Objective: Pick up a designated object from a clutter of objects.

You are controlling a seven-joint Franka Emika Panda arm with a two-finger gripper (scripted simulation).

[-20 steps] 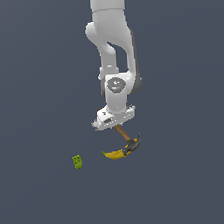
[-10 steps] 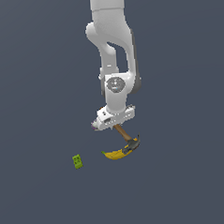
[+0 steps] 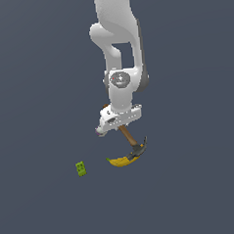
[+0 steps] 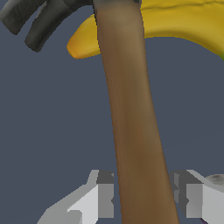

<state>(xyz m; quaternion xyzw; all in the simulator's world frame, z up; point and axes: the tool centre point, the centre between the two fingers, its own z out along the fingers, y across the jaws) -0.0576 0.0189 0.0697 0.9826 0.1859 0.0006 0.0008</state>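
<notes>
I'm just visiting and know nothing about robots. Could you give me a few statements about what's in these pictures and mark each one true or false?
1. The hammer has a brown wooden handle and a dark head. True.
2. The handle runs between the two fingers of the gripper. True.
3. The banana is red. False: it is yellow.
4. The small green block sits on the hammer's head. False: it lies apart, toward the exterior view's left of the banana.
5. The hammer's head is close to the banana. True.
6. Two robot arms are in view. False: only one white arm shows.
</notes>
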